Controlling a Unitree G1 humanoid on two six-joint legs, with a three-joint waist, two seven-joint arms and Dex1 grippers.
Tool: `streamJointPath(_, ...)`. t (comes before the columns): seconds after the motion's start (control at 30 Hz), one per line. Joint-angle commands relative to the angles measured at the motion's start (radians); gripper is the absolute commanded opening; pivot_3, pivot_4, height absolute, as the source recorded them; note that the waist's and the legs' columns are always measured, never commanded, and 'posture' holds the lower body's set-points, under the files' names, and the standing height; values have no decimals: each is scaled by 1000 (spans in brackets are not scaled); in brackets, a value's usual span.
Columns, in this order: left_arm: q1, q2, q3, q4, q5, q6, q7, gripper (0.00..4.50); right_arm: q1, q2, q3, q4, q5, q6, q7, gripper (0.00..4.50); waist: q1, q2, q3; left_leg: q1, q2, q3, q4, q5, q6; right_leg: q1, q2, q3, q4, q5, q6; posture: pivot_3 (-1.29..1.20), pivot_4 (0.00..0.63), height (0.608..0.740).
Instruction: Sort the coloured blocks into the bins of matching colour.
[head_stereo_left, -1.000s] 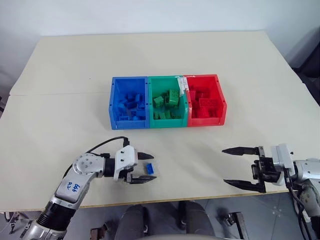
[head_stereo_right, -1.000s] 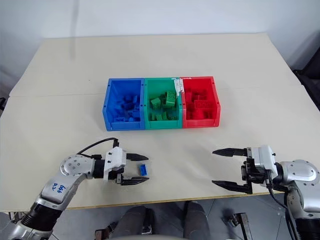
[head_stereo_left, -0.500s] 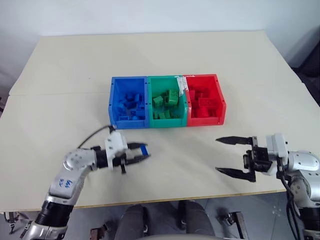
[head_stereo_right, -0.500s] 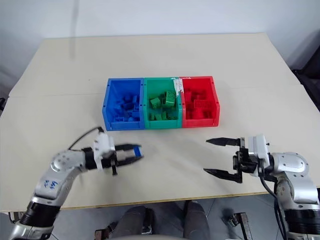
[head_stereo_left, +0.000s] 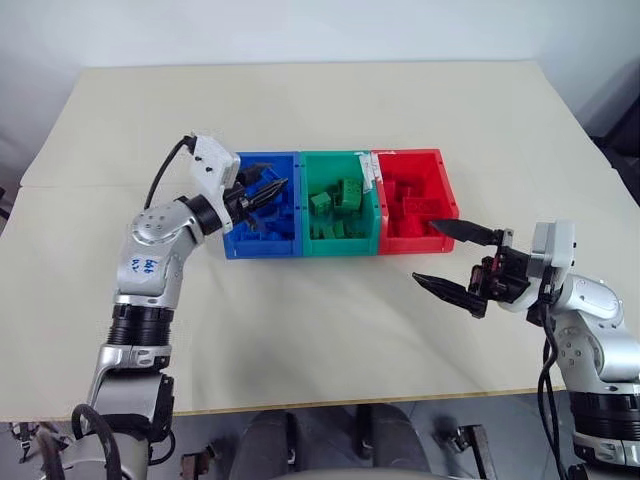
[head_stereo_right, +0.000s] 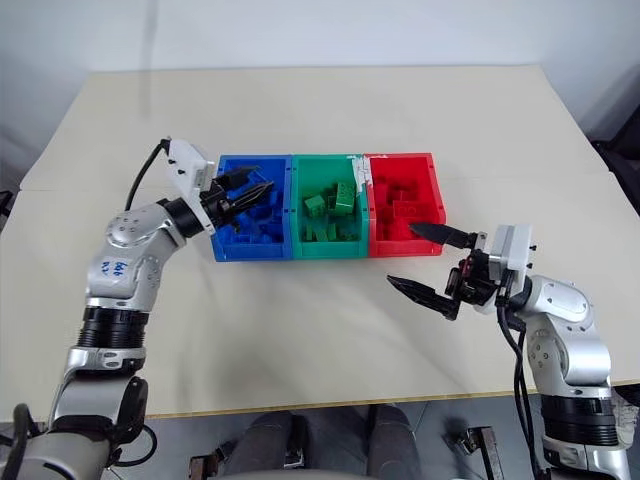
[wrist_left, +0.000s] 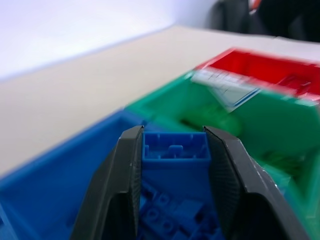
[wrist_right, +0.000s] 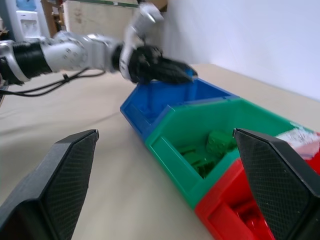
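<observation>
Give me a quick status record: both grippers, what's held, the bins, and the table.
left gripper: shut on a small blue studded plastic brick, over the blue rectangular plastic bin
right gripper: open, holding nothing, above the table in front of the red rectangular plastic bin
bins: blue, green rectangular plastic bin, red, side by side in a row, each holding bricks of its own colour
table: beige tabletop, no loose bricks visible on it
</observation>
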Motion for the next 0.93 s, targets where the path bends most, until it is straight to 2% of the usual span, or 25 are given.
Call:
streamJointPath(0.03, -13, 2, 18, -28, -8, -23, -4, 3012, -2, -27, -17, -20, 4, -7, 16, 4500, 1, 0, 0, 0, 0, 0, 0, 0, 0, 0, 0, 0, 0, 0, 0, 0, 150, 740)
streamJointPath(0.17, 52, 45, 48, -117, -32, -21, -39, 4271, 2, -47, -19, 16, -15, -31, 57, 4500, 1, 0, 0, 0, 0, 0, 1, 0, 0, 0, 0, 0, 0, 0, 0, 0, 150, 740)
streamJointPath(0.2, 77, 62, 69, -141, -48, -24, -54, 4472, -1, -48, -21, 24, -15, -34, 62, 4500, 1, 0, 0, 0, 0, 0, 1, 0, 0, 0, 0, 0, 0, 0, 0, 0, 150, 740)
streamJointPath(0.27, 127, 94, 104, -188, -77, -18, -81, 4472, -7, -51, -24, 40, -16, -40, 73, 4500, -2, 0, 0, 0, 1, 0, 1, 0, 0, 0, 0, 0, 0, 0, 0, 0, 150, 740)
streamJointPath(0.53, 518, 281, 288, -367, -141, -145, -289, 4472, -29, -80, -20, 180, -43, -99, 193, 4500, -22, 0, 0, 1, 2, -4, 0, 0, -1, 0, 0, 1, 0, 0, 0, 0, 150, 740)
streamJointPath(0.77, 779, 283, 375, -440, -121, -175, -273, 4472, -57, -77, -13, 288, -68, -140, 249, 4500, -20, 0, 0, 2, 4, -6, 0, -1, 0, 0, -4, 1, 1, 0, 0, 0, 150, 740)
streamJointPath(0.93, 799, 245, 385, -435, -97, -196, -186, 4472, -64, -71, -14, 339, -91, -174, 254, 4500, -18, 0, 0, 2, 6, -6, -1, -1, -1, 0, -4, 1, 1, 0, -1, 0, 150, 740)
